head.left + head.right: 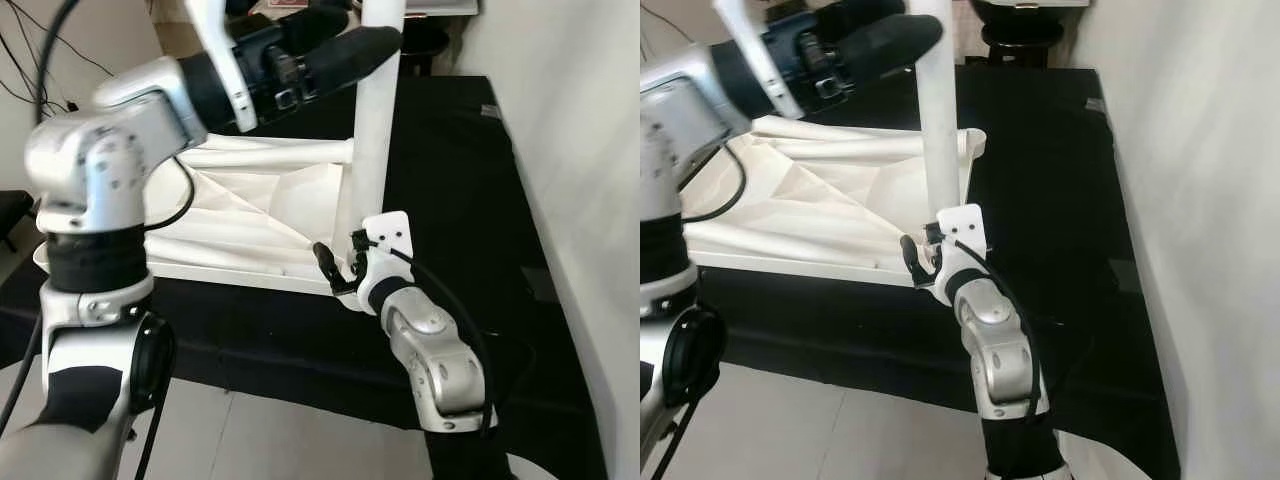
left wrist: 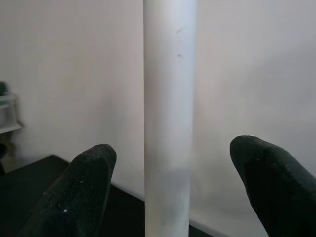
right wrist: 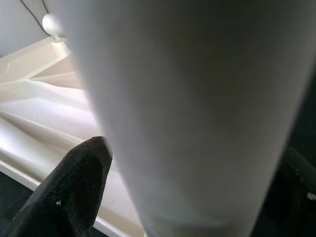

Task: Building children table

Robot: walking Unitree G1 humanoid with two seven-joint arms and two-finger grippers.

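Note:
The white table top (image 1: 240, 215) lies upside down on a black mat (image 1: 450, 190). A white round table leg (image 1: 370, 150) stands upright at its near right corner. My left gripper (image 1: 370, 28) is up high by the top of the leg and is open, one black finger (image 2: 79, 192) on each side with gaps to the leg (image 2: 170, 123). Low at the leg's foot, my right gripper (image 1: 350, 270) is open around the leg (image 3: 197, 98); one finger (image 3: 74, 182) touches it and the other is mostly hidden behind it.
A pale wall (image 1: 590, 150) runs close along the right side of the mat. Light floor tiles (image 1: 260, 440) lie in front of the mat's near edge. Dark furniture (image 1: 1025, 30) stands at the back, and cables hang at the far left.

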